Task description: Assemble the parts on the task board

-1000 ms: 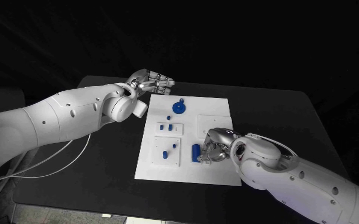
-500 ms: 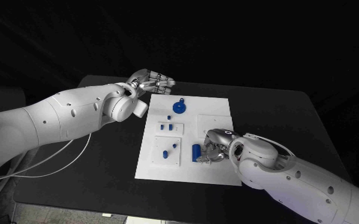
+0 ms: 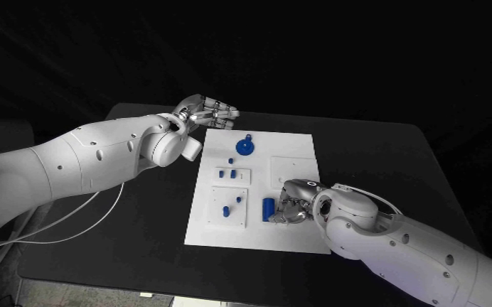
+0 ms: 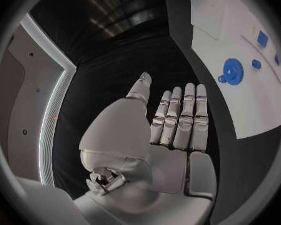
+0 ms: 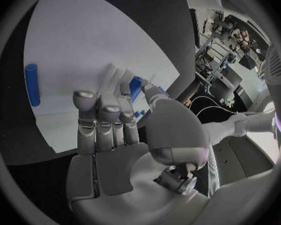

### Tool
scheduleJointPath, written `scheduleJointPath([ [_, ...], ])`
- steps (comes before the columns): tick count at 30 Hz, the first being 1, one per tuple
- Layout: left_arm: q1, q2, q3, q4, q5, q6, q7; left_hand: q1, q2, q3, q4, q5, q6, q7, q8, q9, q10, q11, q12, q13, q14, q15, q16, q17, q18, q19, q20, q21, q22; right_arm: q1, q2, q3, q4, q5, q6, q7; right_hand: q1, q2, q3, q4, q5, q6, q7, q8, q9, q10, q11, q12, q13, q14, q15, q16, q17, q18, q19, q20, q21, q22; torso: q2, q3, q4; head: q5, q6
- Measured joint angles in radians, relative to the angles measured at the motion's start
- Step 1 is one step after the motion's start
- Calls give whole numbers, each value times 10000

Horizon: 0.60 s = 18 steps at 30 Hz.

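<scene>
The white task board (image 3: 292, 152) lies mid-table. A round blue part (image 3: 245, 146) stands at its far end, and small blue pegs (image 3: 232, 174) stand in a raised block further in. A blue cylinder (image 3: 269, 208) lies flat near the front. My right hand (image 3: 292, 205) is above the board just right of the cylinder. In the right wrist view its fingers (image 5: 102, 116) reach over the board (image 5: 84, 35), the cylinder (image 5: 32, 84) lies apart from them, and another blue part (image 5: 135, 88) sits between thumb tip and a fingertip; whether it is gripped is unclear. My left hand (image 3: 208, 114) hovers off the far left corner, flat and holding nothing (image 4: 178, 120).
A second raised block with blue pegs (image 3: 225, 212) sits at the board's front left. A plain white block (image 3: 295, 168) lies just beyond my right hand. Black table surrounds the board, and a white cable (image 3: 72, 216) hangs under my left arm.
My right hand stays at the same spot by the cylinder. The left arm has not moved.
</scene>
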Motion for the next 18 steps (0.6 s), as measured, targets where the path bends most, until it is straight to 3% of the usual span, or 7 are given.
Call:
scheduleJointPath([
  [4, -1, -5, -1, -2, -3, 0, -7, 0, 0, 0, 0, 0, 0, 0, 0, 0, 0, 0, 0, 0, 0, 0, 0, 0, 1, 0, 0, 0, 0, -26, 30, 6, -15, 16, -9, -49, -2, 2, 1, 1, -319, 0, 0, 0, 0, 0, 0, 0, 0, 0, 0, -1, -18, 1, 0, 0, -2, -14, 0, 4, 0, -8, -10],
  [11, -1, -9, -2, -3, -10, 0, -20, 0, 0, 0, 0, 0, 35, 35, 0, 0, 0, 0, 0, 0, 0, 0, 0, 0, 0, 0, 0, 0, 0, -52, 4, 4, -2, 52, -73, -99, -52, 51, -18, 20, -393, 0, 0, 0, 5, 0, 0, -1, 0, 0, 0, -1, -26, 1, 0, 0, -2, -14, 0, -1, 0, -22, -14],
  [16, -1, -18, -3, -3, -14, 1, -28, 0, 0, 0, 0, 0, 35, 35, 0, 0, 0, 0, 0, 0, 0, 0, 0, 0, 0, 0, 0, 0, 0, -87, -212, -18, 100, 138, -275, -74, -129, -31, -226, 311, -393, -1, 1, -10, 28, 0, 0, -1, -28, 0, 0, -1, -35, 1, 0, 0, -2, -33, 0, 0, 0, -33, -12],
  [18, -1, -26, -3, -4, -16, 2, -31, 0, 0, 0, 0, 0, 35, 35, 0, 0, 0, 0, 0, -1, 0, 0, 0, 0, 0, 0, 0, 0, 0, -102, -399, -24, 193, 260, -455, -5, -190, -100, -415, 500, -437, -225, 99, -7, 93, 26, 26, 102, 47, 0, 0, -1, -35, 1, 0, 0, -2, -33, 0, 0, 0, -35, -12],
])
